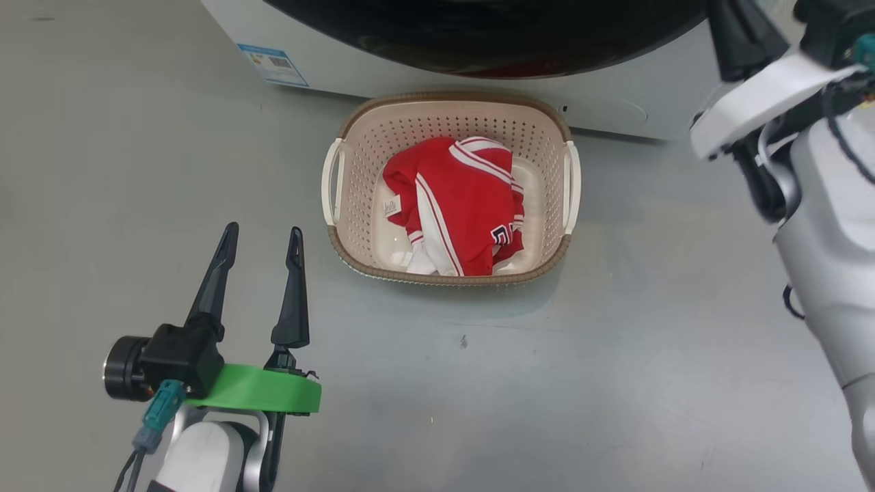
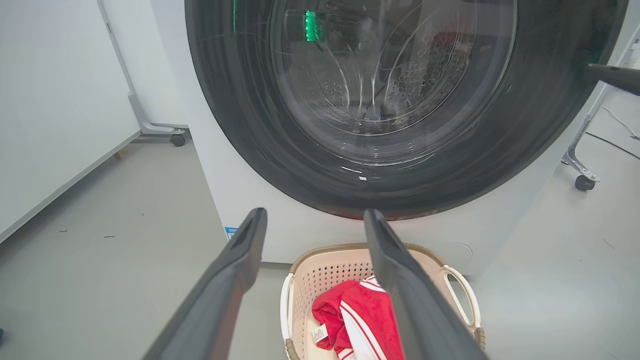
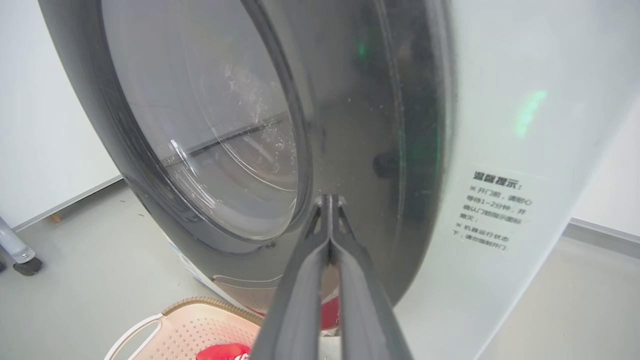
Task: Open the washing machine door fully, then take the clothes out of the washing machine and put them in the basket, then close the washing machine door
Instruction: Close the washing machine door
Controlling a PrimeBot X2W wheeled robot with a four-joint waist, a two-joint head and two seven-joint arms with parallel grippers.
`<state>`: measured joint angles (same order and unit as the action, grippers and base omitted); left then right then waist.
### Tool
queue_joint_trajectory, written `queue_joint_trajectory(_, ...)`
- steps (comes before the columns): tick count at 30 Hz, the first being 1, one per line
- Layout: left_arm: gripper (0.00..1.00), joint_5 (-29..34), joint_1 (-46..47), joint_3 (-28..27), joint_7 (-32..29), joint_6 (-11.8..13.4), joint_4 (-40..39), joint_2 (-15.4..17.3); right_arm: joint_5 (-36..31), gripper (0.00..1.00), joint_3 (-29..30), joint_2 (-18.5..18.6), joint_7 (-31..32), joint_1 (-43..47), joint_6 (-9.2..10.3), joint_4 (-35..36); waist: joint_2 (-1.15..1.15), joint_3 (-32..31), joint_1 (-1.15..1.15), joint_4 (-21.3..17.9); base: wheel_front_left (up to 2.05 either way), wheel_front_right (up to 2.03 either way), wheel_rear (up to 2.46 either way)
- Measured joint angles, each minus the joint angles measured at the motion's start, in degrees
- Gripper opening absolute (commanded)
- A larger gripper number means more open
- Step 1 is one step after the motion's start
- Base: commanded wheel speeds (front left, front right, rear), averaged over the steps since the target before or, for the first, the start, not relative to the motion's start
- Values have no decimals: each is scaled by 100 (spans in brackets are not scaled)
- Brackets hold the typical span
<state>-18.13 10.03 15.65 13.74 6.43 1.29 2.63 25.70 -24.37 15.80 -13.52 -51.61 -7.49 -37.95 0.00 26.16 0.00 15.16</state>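
The cream basket (image 1: pixel 348 130) stands on the floor right in front of the washing machine (image 1: pixel 615 96). In it lie the clothes (image 1: pixel 454 205), red with white stripes. The washing machine door (image 2: pixel 500 165) lies close against the machine's front, and a red streak shows at its lower edge. My right gripper (image 3: pixel 327 200) is shut, its tips resting on the door's black ring (image 3: pixel 360 125) near the right edge; it also shows as a dark finger (image 2: pixel 612 77). My left gripper (image 1: pixel 263 236) hangs open and empty over the floor, left of the basket and pointing toward the machine.
A white panel on castors (image 2: pixel 175 137) stands left of the machine, and another castor leg (image 2: pixel 582 180) stands to its right. A cable (image 2: pixel 615 145) runs over the grey floor there. My right forearm (image 1: pixel 827 225) fills the right side of the head view.
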Motion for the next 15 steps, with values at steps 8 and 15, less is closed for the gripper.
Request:
queue_joint_trajectory(8, 100, -2, -6, -101, 3, 0, 109, 5, 158, 18, -58, -185, -67, 654, 0, 91, 0, -274, 0, -188, 0, 0, 0)
queue_joint_trajectory(15, 100, -7, -29, -109, 3, 0, 193, 23, 192, 100, -11, -246, -68, 1120, 0, 182, 0, -542, 0, -343, 0, 0, 0)
